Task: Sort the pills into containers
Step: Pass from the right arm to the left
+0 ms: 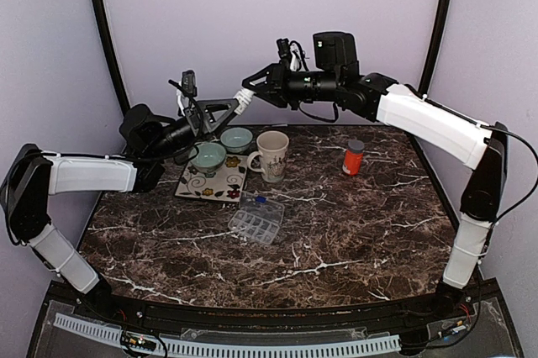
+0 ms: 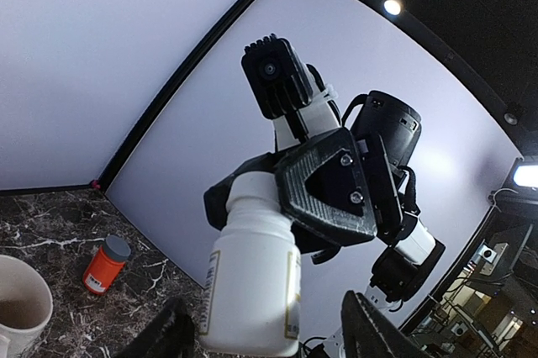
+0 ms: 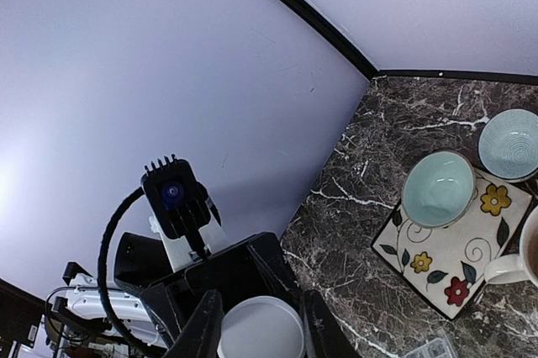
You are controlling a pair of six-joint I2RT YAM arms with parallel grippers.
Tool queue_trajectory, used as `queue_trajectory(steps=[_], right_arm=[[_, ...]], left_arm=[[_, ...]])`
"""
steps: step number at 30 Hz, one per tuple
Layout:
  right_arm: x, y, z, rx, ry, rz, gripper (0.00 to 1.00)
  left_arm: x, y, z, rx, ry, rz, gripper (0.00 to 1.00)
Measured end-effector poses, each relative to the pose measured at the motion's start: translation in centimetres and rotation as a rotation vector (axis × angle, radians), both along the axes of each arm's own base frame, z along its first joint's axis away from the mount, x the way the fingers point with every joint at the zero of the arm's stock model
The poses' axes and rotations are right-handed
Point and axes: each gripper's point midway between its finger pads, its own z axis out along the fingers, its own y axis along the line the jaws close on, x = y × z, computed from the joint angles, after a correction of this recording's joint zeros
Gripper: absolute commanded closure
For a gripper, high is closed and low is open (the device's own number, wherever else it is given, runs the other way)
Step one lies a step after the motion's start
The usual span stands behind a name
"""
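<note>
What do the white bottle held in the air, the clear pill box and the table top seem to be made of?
White round bottle: probably opaque plastic, smooth with a dull sheen. Clear compartmented pill box: transparent plastic, since the table shows through it. Dark table top: polished marble look, white veins on brown; real stone or printed laminate, I cannot tell.

This is a robotics lab test booth, not a lived-in room. Plain lavender backdrop panels set between black frame poles close in a marble-patterned table. A left arm and a right arm are bolted at its near edge, beside a slotted white cable duct. A spot lamp shines from a dark ceiling. A mug, a floral tile and a clear pill organizer sit as staged props.
</note>
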Motion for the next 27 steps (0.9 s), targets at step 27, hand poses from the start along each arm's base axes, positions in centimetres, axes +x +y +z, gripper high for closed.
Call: queue_trajectory(steps=[27], right_arm=[[0.17, 0.26, -0.21, 0.006, 0.005, 0.002, 1.00]], left_arm=[[0.44, -0.54, 0.05, 0.005, 0.012, -0.019, 0.51]])
